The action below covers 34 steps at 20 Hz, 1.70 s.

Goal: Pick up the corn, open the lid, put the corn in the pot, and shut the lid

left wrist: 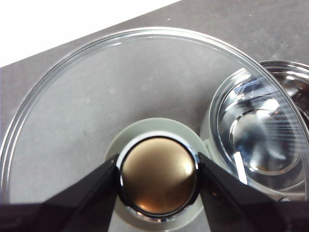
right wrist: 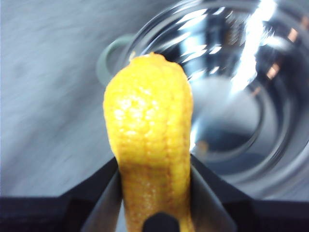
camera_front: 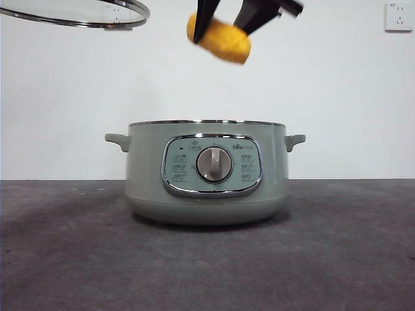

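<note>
Presently, at upper left, the lid (camera_front: 78, 14) is held aloft by the left gripper (left wrist: 158, 175), clamped on its knob. At top centre, the corn (camera_front: 220, 39) is clenched by the right gripper (camera_front: 228, 21) above the open pot (camera_front: 206, 172). Judged next: corn is lowered inside, then released.

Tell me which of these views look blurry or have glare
Right wrist view: the table and pot are smeared by motion blur, with bright glare streaks on the steel; the corn is soft, very close. Left wrist view: sharp, a glint on the lid knob, reflections in the pot. Front view: crisp, the corn slightly blurred.
</note>
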Available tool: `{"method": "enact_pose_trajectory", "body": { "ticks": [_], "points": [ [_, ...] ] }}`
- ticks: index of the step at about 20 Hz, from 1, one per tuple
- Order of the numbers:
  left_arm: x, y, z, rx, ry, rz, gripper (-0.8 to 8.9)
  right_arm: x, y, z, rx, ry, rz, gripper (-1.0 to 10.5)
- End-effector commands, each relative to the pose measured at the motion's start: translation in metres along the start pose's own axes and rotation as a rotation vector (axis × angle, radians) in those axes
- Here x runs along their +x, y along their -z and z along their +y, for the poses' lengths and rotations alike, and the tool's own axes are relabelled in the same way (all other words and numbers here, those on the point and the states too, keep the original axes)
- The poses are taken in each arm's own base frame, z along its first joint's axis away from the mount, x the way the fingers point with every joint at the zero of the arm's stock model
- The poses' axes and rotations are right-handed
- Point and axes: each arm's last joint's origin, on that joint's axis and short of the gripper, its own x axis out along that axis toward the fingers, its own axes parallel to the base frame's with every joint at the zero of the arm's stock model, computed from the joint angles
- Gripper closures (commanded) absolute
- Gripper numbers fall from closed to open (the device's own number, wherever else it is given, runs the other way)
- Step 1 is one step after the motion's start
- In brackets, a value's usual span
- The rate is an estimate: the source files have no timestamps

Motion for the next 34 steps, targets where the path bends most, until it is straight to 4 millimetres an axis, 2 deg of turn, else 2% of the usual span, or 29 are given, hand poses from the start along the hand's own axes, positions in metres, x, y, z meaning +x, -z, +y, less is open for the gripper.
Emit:
{"method": "enact_pose_trajectory", "body": {
  "ticks": [1,5,7,11,15,21,26,28,29,31,32,34],
  "points": [
    [-0.018,0.000,0.004,0.001,-0.013,-0.063,8.22,0.025,-0.019,-0.006,-0.038,0.018,0.014,9.6],
    [-0.019,0.002,0.005,-0.003,-0.016,-0.048,8.22,0.066,-0.043,-0.016,-0.063,0.051,0.017,9.6],
    [-0.019,0.002,0.005,-0.002,-0.015,-0.044,8.22,0.089,-0.046,-0.019,-0.097,0.100,0.034,9.6],
    [-0.019,0.002,0.005,-0.003,-0.015,-0.042,8.22,0.136,-0.032,-0.026,-0.131,0.138,0.139,9.6],
    [-0.019,0.003,0.005,-0.003,-0.015,-0.041,8.22,0.170,-0.018,-0.032,-0.135,0.133,0.226,9.6],
    [-0.019,0.003,0.005,-0.002,-0.014,-0.040,8.22,0.189,-0.005,-0.035,-0.137,0.111,0.312,9.6],
    [-0.019,0.003,0.005,-0.002,-0.014,-0.040,8.22,0.188,-0.002,-0.035,-0.133,0.094,0.344,9.6],
    [-0.019,0.003,0.005,-0.002,-0.014,-0.039,8.22,0.188,-0.001,-0.035,-0.133,0.095,0.348,9.2],
    [-0.019,0.003,0.005,-0.002,-0.014,-0.037,8.22,0.188,-0.001,-0.035,-0.132,0.095,0.346,8.3],
    [-0.019,0.003,0.005,-0.002,-0.014,-0.036,8.22,0.188,-0.002,-0.034,-0.133,0.095,0.345,5.2],
    [-0.019,0.003,0.005,-0.002,-0.014,-0.036,8.22,0.187,-0.002,-0.034,-0.135,0.095,0.344,4.1],
    [-0.019,0.003,0.005,-0.002,-0.014,-0.036,8.22,0.179,-0.007,-0.033,-0.137,0.104,0.320,3.8]
  ]
}}
